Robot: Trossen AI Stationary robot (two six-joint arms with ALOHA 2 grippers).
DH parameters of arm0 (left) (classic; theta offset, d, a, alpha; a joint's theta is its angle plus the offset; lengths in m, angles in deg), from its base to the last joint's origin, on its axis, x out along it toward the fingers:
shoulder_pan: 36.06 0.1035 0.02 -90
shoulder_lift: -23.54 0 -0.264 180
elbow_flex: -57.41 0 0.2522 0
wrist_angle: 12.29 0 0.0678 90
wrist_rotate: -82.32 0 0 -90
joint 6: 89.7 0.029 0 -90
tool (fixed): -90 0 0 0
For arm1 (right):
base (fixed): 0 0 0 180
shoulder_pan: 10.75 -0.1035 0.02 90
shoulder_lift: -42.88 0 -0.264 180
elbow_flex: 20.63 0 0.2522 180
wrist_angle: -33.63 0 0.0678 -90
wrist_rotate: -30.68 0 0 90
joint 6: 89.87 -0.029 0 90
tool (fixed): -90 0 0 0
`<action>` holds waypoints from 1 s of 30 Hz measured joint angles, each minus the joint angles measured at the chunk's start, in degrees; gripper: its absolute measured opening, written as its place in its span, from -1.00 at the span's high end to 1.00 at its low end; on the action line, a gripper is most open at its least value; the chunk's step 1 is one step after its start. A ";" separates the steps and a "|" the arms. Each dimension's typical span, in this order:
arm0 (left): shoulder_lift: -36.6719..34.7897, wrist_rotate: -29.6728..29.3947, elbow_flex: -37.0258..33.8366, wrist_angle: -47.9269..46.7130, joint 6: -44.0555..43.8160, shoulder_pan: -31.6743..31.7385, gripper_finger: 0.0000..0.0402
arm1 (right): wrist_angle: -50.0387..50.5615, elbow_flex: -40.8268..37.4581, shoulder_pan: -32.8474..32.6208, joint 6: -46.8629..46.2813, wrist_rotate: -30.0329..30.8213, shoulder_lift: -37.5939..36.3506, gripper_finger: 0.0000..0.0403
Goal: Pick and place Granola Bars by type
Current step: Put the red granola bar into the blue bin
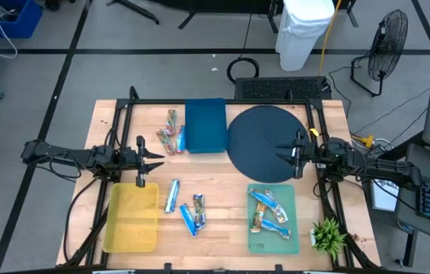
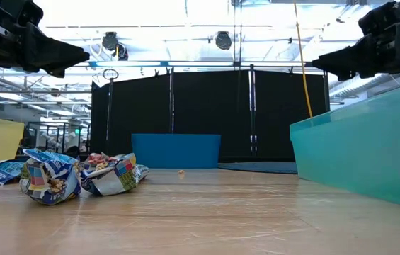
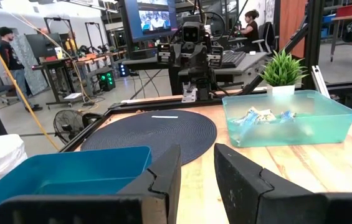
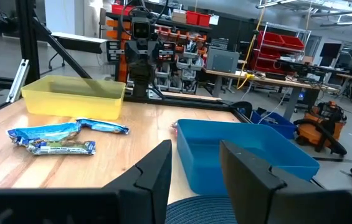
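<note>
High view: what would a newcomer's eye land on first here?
Probably the shiny blue-and-white wrapped granola bars piled in the pale green rectangular tray at the table's front right, with more bars loose on the wood beside the empty yellow tray. Next, the large dark round mat beside the deep blue tray, flanked by the open left end effector and right end effector.

Overhead looks down; low looks level; wrists face each other across table (image 1: 222,190).
</note>
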 joint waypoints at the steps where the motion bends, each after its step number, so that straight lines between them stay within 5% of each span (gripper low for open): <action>1: 0.01 0.00 0.00 0.00 0.00 0.00 0.49 | -0.02 0.00 0.00 0.00 0.00 0.00 0.38; 8: 0.00 0.02 0.00 2.53 1.51 0.02 0.49 | -0.02 0.00 0.00 -0.01 -0.02 0.00 0.38; 15: 0.00 0.04 0.02 6.38 -11.22 0.02 0.49 | -0.02 0.00 0.00 -0.02 -0.04 0.00 0.38; 20: 0.01 0.03 0.00 5.84 -10.55 0.01 0.49 | -0.02 0.00 0.00 -0.02 -0.04 0.00 0.38; 30: 0.04 -11.53 0.00 8.77 -6.92 -0.03 0.49 | 0.00 0.00 0.00 -0.02 -0.04 0.00 0.38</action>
